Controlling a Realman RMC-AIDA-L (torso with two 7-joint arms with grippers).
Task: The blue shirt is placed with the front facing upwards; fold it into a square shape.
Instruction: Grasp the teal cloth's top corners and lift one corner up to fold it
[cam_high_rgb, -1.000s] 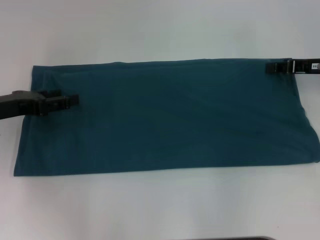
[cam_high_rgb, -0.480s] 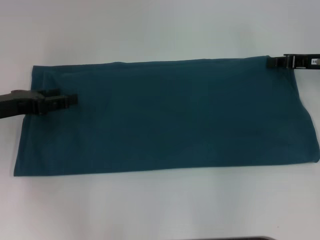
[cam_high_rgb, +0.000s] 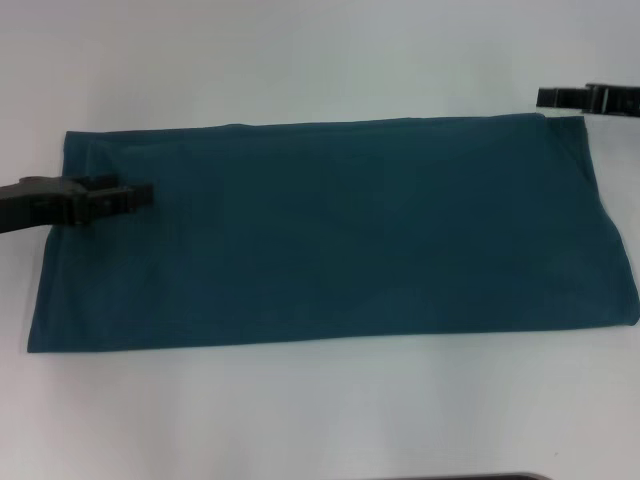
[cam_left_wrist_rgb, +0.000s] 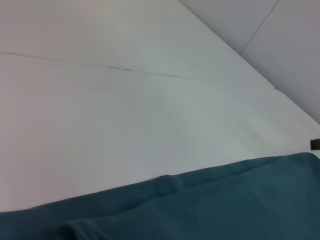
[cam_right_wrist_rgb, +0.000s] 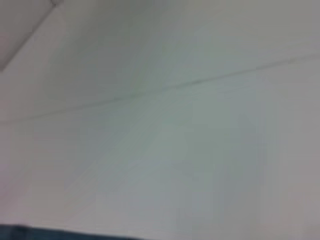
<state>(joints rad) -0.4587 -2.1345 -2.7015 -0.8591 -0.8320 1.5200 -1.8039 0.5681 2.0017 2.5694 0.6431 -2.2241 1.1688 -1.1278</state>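
Note:
The blue shirt (cam_high_rgb: 330, 235) lies flat on the white table (cam_high_rgb: 320, 60) as a long rectangle stretching left to right, plain teal side up with no lettering showing. My left gripper (cam_high_rgb: 145, 195) reaches in from the left and sits over the shirt's left end, near its far edge. My right gripper (cam_high_rgb: 542, 97) hovers over bare table just beyond the shirt's far right corner, clear of the cloth. The left wrist view shows the shirt's far edge (cam_left_wrist_rgb: 225, 200) with a small fold. In the right wrist view only a thin strip of the shirt (cam_right_wrist_rgb: 30, 234) shows.
White tabletop surrounds the shirt on all sides. A faint seam (cam_left_wrist_rgb: 140, 71) runs across the table beyond the shirt. A dark edge (cam_high_rgb: 460, 477) shows at the bottom of the head view.
My right gripper has moved from the shirt's far right corner away over bare table, and the corner now lies flat. My left gripper has barely shifted.

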